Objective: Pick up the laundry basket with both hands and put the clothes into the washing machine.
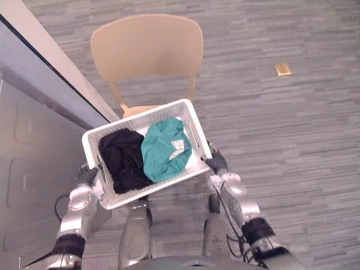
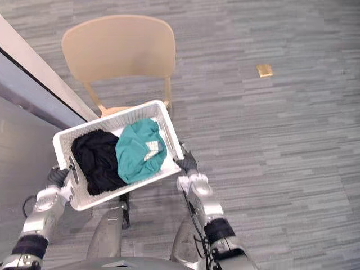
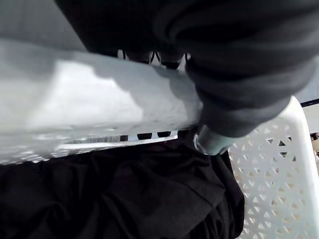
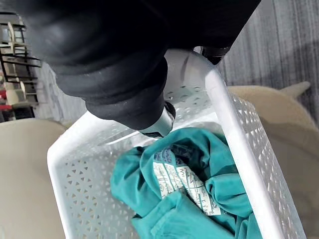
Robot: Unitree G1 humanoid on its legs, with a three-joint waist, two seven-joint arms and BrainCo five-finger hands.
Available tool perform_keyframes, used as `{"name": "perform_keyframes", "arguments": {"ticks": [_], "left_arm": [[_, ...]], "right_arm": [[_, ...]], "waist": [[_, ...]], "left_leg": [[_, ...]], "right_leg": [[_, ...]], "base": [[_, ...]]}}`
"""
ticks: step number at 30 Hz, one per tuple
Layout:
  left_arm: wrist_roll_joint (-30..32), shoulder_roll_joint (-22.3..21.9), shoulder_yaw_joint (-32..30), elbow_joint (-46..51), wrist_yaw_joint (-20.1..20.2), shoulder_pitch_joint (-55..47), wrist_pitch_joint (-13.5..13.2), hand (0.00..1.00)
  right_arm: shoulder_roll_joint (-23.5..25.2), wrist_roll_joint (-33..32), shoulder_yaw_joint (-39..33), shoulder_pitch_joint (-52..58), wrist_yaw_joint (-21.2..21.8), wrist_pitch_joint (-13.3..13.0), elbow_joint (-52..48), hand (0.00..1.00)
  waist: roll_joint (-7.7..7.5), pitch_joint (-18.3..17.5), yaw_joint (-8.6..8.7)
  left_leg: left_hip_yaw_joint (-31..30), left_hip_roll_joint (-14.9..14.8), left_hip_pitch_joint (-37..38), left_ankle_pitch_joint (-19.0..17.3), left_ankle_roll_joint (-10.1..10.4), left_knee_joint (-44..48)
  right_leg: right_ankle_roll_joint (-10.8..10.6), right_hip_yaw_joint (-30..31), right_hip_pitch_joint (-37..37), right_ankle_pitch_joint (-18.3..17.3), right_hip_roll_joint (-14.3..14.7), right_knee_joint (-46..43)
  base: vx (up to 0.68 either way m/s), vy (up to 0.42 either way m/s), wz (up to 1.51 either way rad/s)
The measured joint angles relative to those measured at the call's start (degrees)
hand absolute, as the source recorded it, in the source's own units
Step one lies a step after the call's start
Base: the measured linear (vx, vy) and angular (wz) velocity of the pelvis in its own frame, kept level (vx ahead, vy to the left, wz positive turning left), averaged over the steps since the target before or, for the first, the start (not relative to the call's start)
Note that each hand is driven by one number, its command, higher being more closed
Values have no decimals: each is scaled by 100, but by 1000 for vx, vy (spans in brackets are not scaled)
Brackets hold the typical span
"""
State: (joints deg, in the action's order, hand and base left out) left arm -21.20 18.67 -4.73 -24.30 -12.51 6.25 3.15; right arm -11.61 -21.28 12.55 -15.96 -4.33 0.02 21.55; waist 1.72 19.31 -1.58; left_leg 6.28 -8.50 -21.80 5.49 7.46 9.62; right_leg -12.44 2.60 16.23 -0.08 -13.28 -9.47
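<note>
- The laundry basket (image 1: pixel 163 184) is off the floor (image 1: pixel 281 140), carried between both arms in front of the body and turned, its right end farther forward than its left.
- The left robot hand (image 1: pixel 87 175) is at the basket's left short end. In its wrist view the thumb is hooked over the white rim and dark fingertips show through the handle slot, so it is clamped on the basket.
- The right robot hand (image 1: pixel 216 163) is at the opposite short end. Its thumb is curled over the rim into the basket; the fingers beneath are hidden.
- In my judgement, gripping at opposite ends shares the load and keeps the basket from twisting.
- Contents: a black garment (image 1: pixel 122 159) towards the left end and a teal garment (image 1: pixel 164 149) towards the right end, touching and below the rim.
- A tan chair (image 1: pixel 147 48) stands just beyond the basket.
- A grey panelled surface (image 1: pixel 34 140) stands to the left; I cannot tell whether it is the washing machine.
- Assessment: pick-up done, clothes not yet transferred.
</note>
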Motion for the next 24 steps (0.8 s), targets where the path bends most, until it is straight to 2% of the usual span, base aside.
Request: {"name": "perform_keyframes", "arguments": {"ticks": [8, 15, 19, 20, 21, 24], "left_arm": [[157, 216, 41, -467, -1, 829, -19, 100], [533, 306, 112, -838, -12, 1181, -18, 100], [688, 358, 148, -1096, -148, 1523, -17, 100], [693, 358, 170, -1145, -188, 1616, -17, 0], [703, 358, 199, -1197, -217, 1693, -18, 0], [760, 313, 277, -1251, -220, 1915, -19, 0]], "right_arm": [[-14, -185, 35, -475, -199, -9, 248, 100], [-10, -180, 19, -644, -224, -150, 417, 100], [-11, -91, -52, -852, -250, -194, 479, 100], [-10, -80, -100, -958, -257, -220, 588, 100], [9, -79, -152, -1056, -271, -230, 676, 0], [8, -66, -215, -1492, -373, -148, 1011, 0]], "waist": [[5, 452, -17], [8, 531, -40], [8, 533, -31], [6, 534, -37], [7, 535, -49], [0, 580, -120]], "left_leg": [[-15, -24, -259, 32, -41, 135], [-54, -59, -367, 37, -28, 128], [-66, -73, -523, 72, 2, 108], [-68, -71, -538, 78, -8, 98], [-68, -71, -538, 86, -16, 85], [6, -92, -540, 121, -8, 8]], "right_leg": [[-41, 11, 269, 31, 22, -152], [-17, 23, 478, -104, 64, -413], [-6, 34, 680, -131, 79, -500], [-3, 38, 703, -129, 79, -505], [2, 42, 709, -125, 79, -504], [13, 99, 793, -86, 87, -499]], "base": [[7, -17, -1], [-5, -44, 1], [-17, -33, -1], [0, 0, 0], [-26, -30, -1], [-19, -26, -8]]}}
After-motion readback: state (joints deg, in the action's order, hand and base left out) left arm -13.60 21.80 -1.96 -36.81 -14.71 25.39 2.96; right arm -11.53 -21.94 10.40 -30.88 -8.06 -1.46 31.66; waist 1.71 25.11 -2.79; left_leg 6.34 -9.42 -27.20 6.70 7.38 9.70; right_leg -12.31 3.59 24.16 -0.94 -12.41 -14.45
